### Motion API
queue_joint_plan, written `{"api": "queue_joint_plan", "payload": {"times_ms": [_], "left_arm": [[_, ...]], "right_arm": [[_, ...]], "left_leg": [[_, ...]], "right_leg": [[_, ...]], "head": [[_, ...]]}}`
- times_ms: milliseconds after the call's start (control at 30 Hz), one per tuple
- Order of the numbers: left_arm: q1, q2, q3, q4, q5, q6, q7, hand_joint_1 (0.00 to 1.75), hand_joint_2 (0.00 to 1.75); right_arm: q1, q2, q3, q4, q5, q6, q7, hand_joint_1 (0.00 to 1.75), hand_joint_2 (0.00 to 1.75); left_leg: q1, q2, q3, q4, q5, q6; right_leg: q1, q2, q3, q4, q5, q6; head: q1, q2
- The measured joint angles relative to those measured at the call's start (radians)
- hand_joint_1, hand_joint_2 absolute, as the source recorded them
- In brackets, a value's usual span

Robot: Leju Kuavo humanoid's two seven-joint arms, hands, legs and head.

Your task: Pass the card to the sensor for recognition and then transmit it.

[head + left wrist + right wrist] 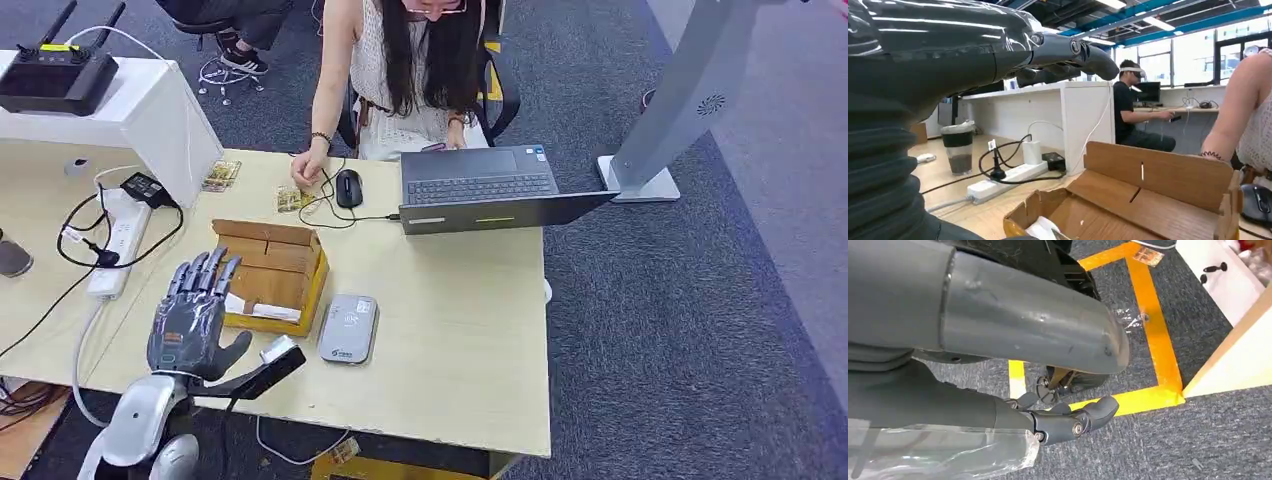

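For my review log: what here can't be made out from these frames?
- Contents of the open brown cardboard box: in the head view, the left robot hand covers part; in the left wrist view, cut off by the edge.
- Print on the grey rounded card sensor: too small.
- Right robot hand: grasp unclear.

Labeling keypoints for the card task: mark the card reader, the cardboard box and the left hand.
card reader (348,327): head view, middle of its grey top face.
cardboard box (266,241): head view, on the far flap.
left hand (186,318): head view, back of the hand, fingers spread over the box's near corner.
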Motion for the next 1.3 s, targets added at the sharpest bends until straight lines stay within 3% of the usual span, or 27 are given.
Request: {"api": "queue_joint_plan", "payload": {"times_ms": [367, 633, 667, 1300], "left_arm": [[-0.070, -0.003, 0.005, 0.142, 0.015, -0.056, 0.027, 0.00, 1.75], [-0.074, -0.003, 0.005, 0.180, 0.021, -0.075, 0.032, 0.00, 1.75], [-0.074, -0.003, 0.005, 0.183, 0.023, -0.078, 0.032, 0.00, 1.75], [-0.090, -0.026, 0.004, 0.197, 0.023, -0.065, 0.032, 0.00, 1.75]], "right_arm": [[-0.002, 0.000, 0.000, 0.000, 0.033, 0.007, 0.009, 0.00, 0.00], [-0.003, -0.002, 0.000, 0.000, 0.040, 0.007, 0.011, 0.00, 0.00], [-0.003, -0.002, 0.000, 0.000, 0.041, 0.007, 0.011, 0.00, 1.75], [-0.006, -0.003, 0.000, 0.000, 0.060, 0.008, 0.008, 0.00, 1.75]], "left_leg": [[0.000, 0.000, 0.000, 0.000, 0.000, 0.000], [0.000, 0.000, 0.000, 0.000, 0.000, 0.000], [0.000, 0.000, 0.000, 0.000, 0.000, 0.000], [0.000, 0.000, 0.000, 0.000, 0.000, 0.000]], "right_leg": [[0.000, 0.000, 0.000, 0.000, 0.000, 0.000], [0.000, 0.000, 0.000, 0.000, 0.000, 0.000], [0.000, 0.000, 0.000, 0.000, 0.000, 0.000], [0.000, 0.000, 0.000, 0.000, 0.000, 0.000]], "head": [[0.000, 0.000], [0.000, 0.000], [0.000, 0.000], [0.000, 0.000]]}}
